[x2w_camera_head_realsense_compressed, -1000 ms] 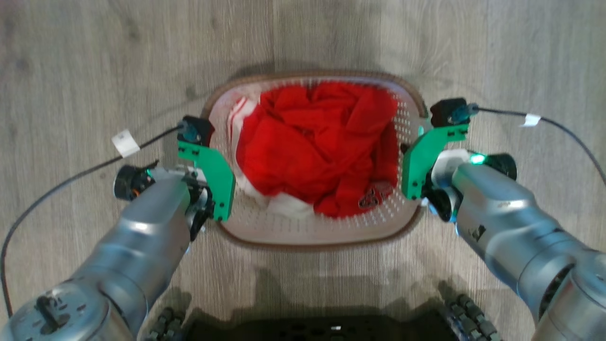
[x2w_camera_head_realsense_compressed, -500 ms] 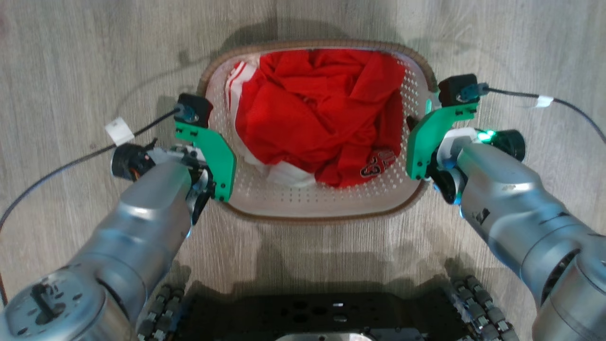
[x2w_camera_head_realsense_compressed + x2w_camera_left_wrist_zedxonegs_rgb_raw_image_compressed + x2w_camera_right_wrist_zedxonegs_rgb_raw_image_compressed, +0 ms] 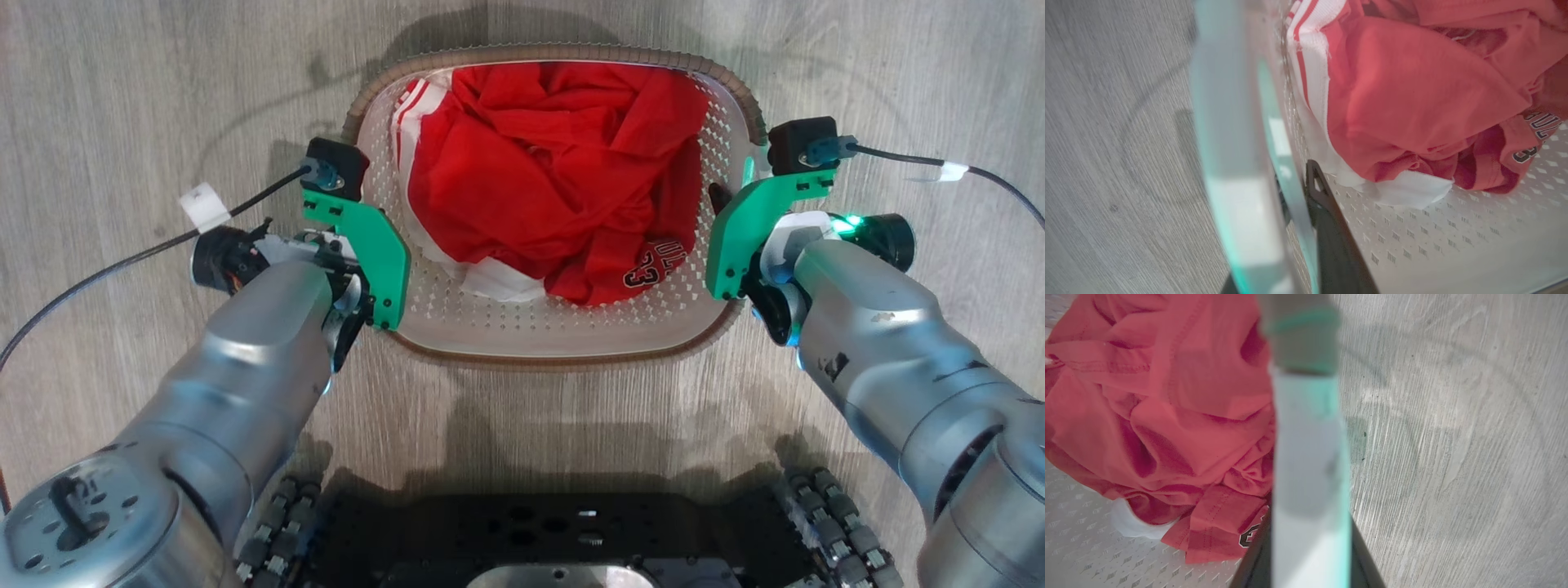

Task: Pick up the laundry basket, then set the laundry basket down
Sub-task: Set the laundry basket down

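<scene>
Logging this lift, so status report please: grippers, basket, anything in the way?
Left gripper shut on the laundry basket, left side. Right gripper shut on its right side. Red clothes inside. Wrist cables trail outward, away from it.

- Basket (image 3: 563, 331): white walls and bottom, patterned with regular rows of small perforations.
- Rim (image 3: 571, 53): brown, woven-look ribbing.
- Shirt (image 3: 555, 163): red. White trim with red stripes along one edge. Dark characters outlined in white on a lower fold.
- Floor (image 3: 122, 82): pale grey wood grain.
- Arms (image 3: 253, 376): silver-grey, metallic sheen.
- Brackets (image 3: 367, 245): bright green, each topped by a black block (image 3: 339, 163).
- Fingers (image 3: 1331, 228): black.
- Cables (image 3: 106, 273): black, each carrying a white tag (image 3: 202, 207).
- Indicator (image 3: 853, 220) on the right arm: lit green.
- Base (image 3: 555, 531): black.
- Wheels (image 3: 833, 523) at both of its corners: dark, ribbed.
</scene>
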Motion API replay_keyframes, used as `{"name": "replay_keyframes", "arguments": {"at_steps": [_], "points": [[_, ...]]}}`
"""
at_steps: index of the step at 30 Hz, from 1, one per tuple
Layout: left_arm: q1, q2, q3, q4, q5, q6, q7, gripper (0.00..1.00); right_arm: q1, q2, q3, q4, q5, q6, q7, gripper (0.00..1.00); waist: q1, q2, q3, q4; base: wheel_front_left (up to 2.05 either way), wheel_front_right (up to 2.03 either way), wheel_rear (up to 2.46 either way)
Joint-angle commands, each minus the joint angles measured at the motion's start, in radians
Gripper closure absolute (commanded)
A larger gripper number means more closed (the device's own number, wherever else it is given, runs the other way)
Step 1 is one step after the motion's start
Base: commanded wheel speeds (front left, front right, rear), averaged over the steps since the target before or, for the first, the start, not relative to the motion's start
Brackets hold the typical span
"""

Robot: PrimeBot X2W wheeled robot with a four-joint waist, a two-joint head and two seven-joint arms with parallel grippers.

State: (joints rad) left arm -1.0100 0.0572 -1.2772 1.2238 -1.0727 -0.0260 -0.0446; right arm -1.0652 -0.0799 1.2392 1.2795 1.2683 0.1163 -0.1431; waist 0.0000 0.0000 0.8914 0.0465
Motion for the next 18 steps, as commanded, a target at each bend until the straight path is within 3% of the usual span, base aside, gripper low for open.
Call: {"name": "replay_keyframes", "arguments": {"at_steps": [1,13,14,15,16,18], "points": [[-0.018,-0.007,0.004,-0.023,0.01,-0.003,-0.009,1.0,0.032,0.029,0.016,-0.011,-0.01,0.014,-0.011,1.0,0.0,0.0,0.004,0.002,0.0,0.0,0.0],[-0.025,-0.007,0.001,-0.034,0.012,0.01,-0.006,1.0,0.02,0.019,0.015,0.001,-0.014,0.014,-0.01,1.0,0.0,0.0,0.025,0.013,0.0,0.0,0.0],[-0.029,-0.007,0.001,-0.032,0.017,0.021,-0.016,0.56,0.017,0.018,0.013,0.003,-0.013,0.014,-0.017,0.8,0.0,0.0,0.027,0.014,0.0,0.0,0.0],[-0.031,-0.007,0.0,-0.029,0.019,0.032,-0.023,0.02,0.015,0.017,0.009,0.004,-0.012,0.014,-0.026,0.09,0.0,0.0,0.028,0.014,0.0,0.0,0.0],[-0.031,-0.007,0.0,-0.025,0.016,0.04,-0.022,0.0,0.014,0.017,0.004,0.005,-0.008,0.014,-0.029,0.0,0.0,0.0,0.029,0.015,0.0,0.0,0.0],[-0.032,-0.007,0.0,-0.024,0.013,0.049,-0.021,0.0,0.014,0.016,0.003,0.007,-0.008,0.014,-0.03,0.0,0.0,0.0,0.031,0.017,0.0,0.0,0.0]]}}
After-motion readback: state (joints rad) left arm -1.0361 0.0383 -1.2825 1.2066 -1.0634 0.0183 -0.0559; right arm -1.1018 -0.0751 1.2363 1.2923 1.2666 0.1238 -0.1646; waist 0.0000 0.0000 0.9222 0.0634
